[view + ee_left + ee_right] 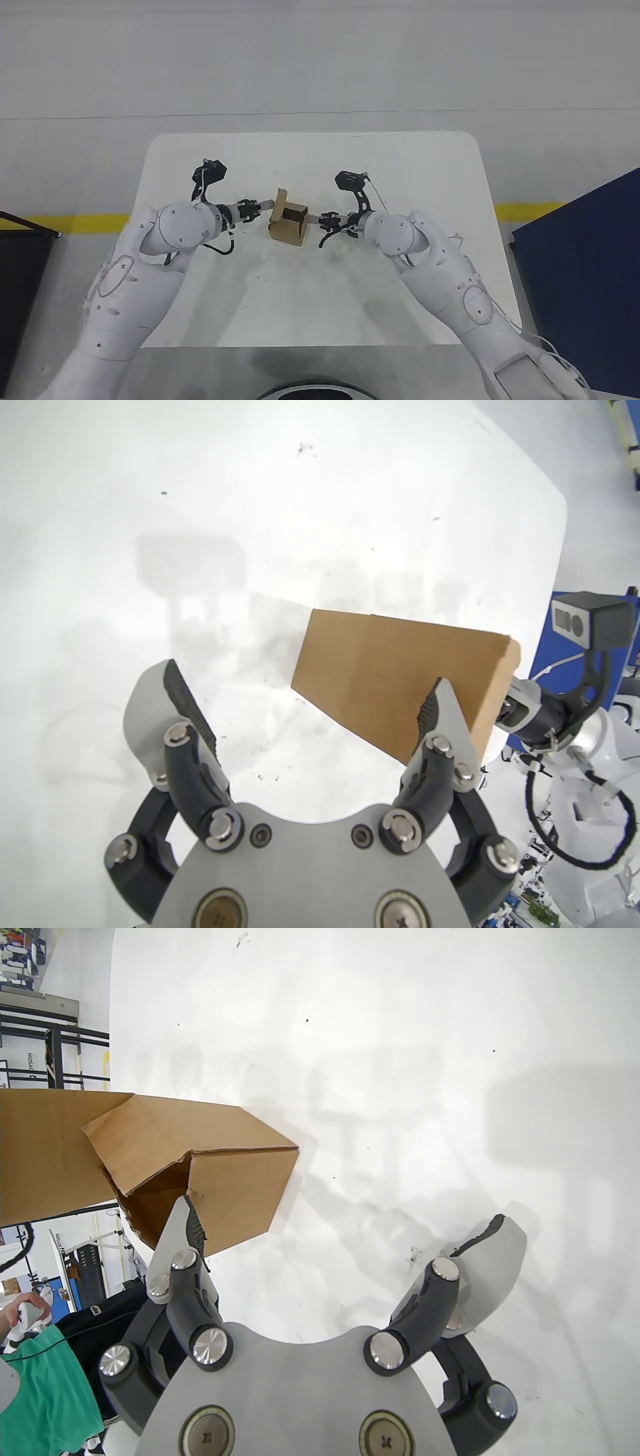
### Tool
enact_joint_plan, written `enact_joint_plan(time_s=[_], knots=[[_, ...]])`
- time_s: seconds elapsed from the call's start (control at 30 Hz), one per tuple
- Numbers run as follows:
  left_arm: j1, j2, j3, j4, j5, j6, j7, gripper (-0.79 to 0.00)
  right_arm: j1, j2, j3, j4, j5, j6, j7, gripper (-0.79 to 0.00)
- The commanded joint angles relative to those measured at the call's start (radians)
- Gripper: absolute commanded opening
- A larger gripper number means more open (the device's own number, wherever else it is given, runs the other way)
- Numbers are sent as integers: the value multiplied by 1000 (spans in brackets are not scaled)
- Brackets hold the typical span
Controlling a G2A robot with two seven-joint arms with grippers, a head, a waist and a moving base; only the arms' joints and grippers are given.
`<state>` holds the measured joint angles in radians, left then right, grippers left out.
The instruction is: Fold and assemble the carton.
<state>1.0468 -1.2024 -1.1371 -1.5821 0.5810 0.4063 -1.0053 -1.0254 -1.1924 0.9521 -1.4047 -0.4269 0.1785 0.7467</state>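
A small brown carton (pixel 288 222) stands in the middle of the white table (pixel 400 170), its top open and one flap raised at its far left corner. My left gripper (pixel 257 210) is at the carton's left side and is open. In the left wrist view one fingertip (pixel 439 700) lies against the carton's plain wall (pixel 390 680), and the gripper (pixel 306 675) holds nothing. My right gripper (pixel 322 222) is open at the carton's right side. One right fingertip (pixel 186 1213) sits at the rim of the carton's opening (pixel 220 1168), while the gripper (pixel 342 1210) is otherwise over bare table.
The table's rounded far corner (pixel 555 500) lies beyond the carton. A blue panel (pixel 585 240) stands off the table's right side, and a black frame (pixel 20 225) off its left. Bare tabletop surrounds the carton on all sides.
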Motion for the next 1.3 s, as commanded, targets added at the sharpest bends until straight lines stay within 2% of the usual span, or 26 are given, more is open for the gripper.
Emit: enact_joint_plan(time_s=[0.0, 0.3, 0.63, 0.93, 1.27], knots=[[-21, -5, 30, 22, 11, 2, -6, 0, 4, -3, -9, 1, -1, 0, 3, 0], [-80, -23, 127, 96, 59, 26, -22, 0, 23, -16, -34, 15, -5, 4, 8, 0], [-63, -22, 94, 73, 32, 33, 15, 0, 7, -9, 11, 3, 8, -22, 15, 0], [-51, -18, 92, 54, 51, 39, 7, 0, -45, 7, 63, -62, 36, -118, 51, 0], [-58, -22, 102, 64, 54, 37, 6, 0, -37, 1, 37, -74, 22, -100, 72, 0]])
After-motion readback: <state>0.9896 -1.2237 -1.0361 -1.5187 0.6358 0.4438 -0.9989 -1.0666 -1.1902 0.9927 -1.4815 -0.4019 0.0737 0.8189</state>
